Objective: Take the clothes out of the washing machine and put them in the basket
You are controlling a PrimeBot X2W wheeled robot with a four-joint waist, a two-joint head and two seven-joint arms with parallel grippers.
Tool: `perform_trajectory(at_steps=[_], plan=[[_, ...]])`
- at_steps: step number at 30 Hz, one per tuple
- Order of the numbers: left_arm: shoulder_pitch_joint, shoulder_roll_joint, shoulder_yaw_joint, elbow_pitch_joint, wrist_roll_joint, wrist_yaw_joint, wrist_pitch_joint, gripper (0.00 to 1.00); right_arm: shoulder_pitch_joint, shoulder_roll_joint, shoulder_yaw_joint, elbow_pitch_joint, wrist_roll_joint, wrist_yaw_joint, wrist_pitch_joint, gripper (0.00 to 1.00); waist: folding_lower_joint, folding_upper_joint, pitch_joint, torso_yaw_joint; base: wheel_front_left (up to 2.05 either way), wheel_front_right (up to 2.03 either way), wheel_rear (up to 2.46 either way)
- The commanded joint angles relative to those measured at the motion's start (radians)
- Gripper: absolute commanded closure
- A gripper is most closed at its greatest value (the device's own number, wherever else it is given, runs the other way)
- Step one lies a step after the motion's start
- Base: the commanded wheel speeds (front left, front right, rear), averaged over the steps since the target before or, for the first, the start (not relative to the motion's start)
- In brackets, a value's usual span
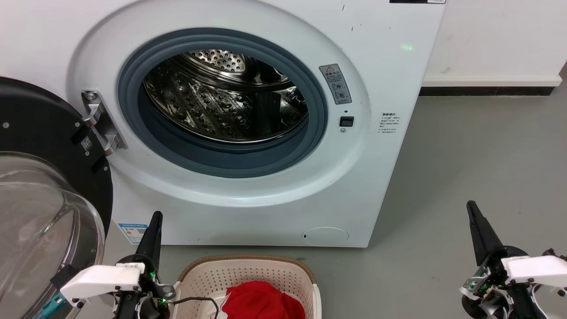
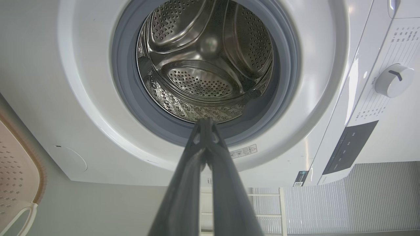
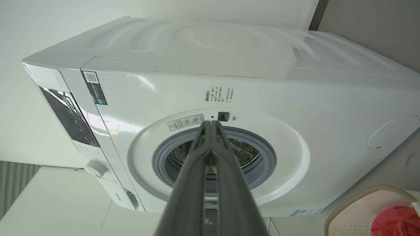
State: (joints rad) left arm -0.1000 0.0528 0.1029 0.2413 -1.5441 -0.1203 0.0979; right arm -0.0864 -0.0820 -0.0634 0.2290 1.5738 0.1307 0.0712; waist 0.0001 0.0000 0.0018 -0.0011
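The left fingers [image 1: 151, 239] are pressed together at the tips with nothing between them, and in the left wrist view [image 2: 187, 183] they point at the lower edge of the grey ring [image 2: 288, 82] of the washing machine [image 1: 266, 212]. The right fingers [image 1: 480, 235] are likewise closed flat against each other and hold nothing. They stand over the grey floor [image 1: 465, 155], well apart from the machine's right front corner, and in the right wrist view [image 3: 193, 183] they aim at the machine's front. Between the two arms, nearer the left one, the basket [image 1: 248, 259] sits on the floor just in front of the machine's base, its left rim just beside the left wrist. The clothes [image 1: 261, 301] lie inside it as a bunched red heap, with a bit of white at the left edge. The same red heap shows in the basket's corner in the right wrist view [image 3: 397, 221], and the basket's perforated wall and brown rim sit at the left edge of the left wrist view [image 2: 19, 170]. Beyond the fingers, the drum [image 1: 226, 102] shows shining perforated steel through the ring. The black-rimmed glass door [image 1: 44, 177] is swung wide open to the robot's left, close beside the left fingers. A round dial [image 2: 393, 80] sits on the white control panel.
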Motion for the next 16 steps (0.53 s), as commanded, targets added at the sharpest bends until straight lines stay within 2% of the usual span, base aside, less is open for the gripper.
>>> perform_trajectory(at_steps=[1,9,16], plan=[[-0.011,-0.001,0.005,0.001,-0.019,-0.007,0.006,1.00,-0.020,0.002,-0.004,0.004,0.020,0.000,0.004,1.00,-0.0001,0.0000,0.000,0.000,0.00,0.00,0.00],[-0.013,-0.004,0.015,0.005,-0.070,-0.013,0.020,1.00,-0.025,0.004,-0.012,0.016,0.074,0.000,0.011,1.00,-0.0001,0.0000,0.001,0.001,0.00,0.00,0.00],[-0.012,-0.004,0.015,0.005,-0.070,-0.013,0.019,1.00,-0.025,0.006,-0.015,0.016,0.069,0.000,0.015,1.00,-0.0001,0.0000,0.001,0.001,0.00,0.00,0.00]])
